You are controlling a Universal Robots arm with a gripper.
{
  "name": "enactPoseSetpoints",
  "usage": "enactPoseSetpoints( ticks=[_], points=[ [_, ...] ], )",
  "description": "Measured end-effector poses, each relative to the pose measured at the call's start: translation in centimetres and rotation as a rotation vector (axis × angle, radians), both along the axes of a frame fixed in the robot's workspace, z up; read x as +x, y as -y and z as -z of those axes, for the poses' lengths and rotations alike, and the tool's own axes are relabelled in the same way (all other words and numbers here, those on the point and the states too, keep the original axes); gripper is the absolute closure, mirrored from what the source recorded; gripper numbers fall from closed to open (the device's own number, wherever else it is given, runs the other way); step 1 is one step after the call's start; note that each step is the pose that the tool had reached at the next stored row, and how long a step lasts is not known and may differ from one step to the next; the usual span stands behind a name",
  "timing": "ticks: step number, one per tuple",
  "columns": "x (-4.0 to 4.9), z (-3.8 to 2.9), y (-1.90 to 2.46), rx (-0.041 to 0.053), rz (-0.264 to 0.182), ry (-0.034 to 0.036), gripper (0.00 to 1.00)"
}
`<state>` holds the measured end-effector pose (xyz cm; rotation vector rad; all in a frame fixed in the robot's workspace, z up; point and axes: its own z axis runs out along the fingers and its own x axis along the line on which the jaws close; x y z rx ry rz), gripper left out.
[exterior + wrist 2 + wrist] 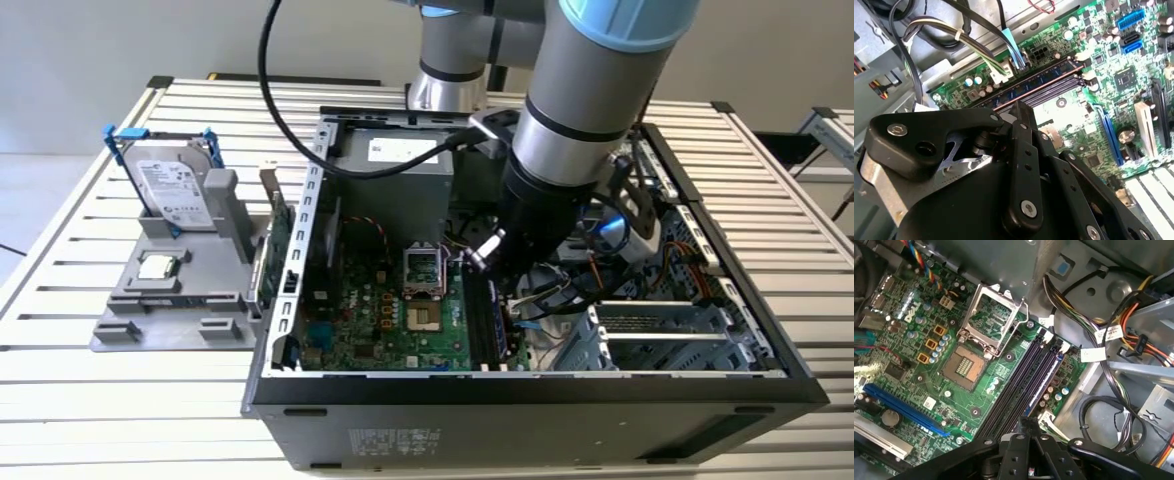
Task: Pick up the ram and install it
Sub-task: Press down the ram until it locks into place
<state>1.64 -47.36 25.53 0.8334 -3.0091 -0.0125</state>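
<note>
Ram (1046,80) shows as one long, narrow, dark blue-green stick with a row of dark chips along its face. It stands on edge in line with the black memory slots (1014,385) of the motherboard (914,340), on the side nearest the cable bundle. In the first wrist view it is seen edge-on (1051,372), running straight out from the gripper (1026,422). Whether it is fully seated cannot be told, nor whether the closed gripper is clenched empty or grasping it.

The one arm reaches down into the one open computer case (534,400). One processor socket (966,365) lies open on the board. One hard drive (174,185) stands outside the case, toward the exterior view's left, on the slatted table (134,400).
</note>
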Motion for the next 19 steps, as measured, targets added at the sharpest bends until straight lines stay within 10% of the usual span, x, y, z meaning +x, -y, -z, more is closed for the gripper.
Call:
enactPoseSetpoints(
  ticks=[19],
  points=[
    [0.0, 0.08, -0.19, 0.0001, -0.22, 0.0, 1.0]
  ],
)
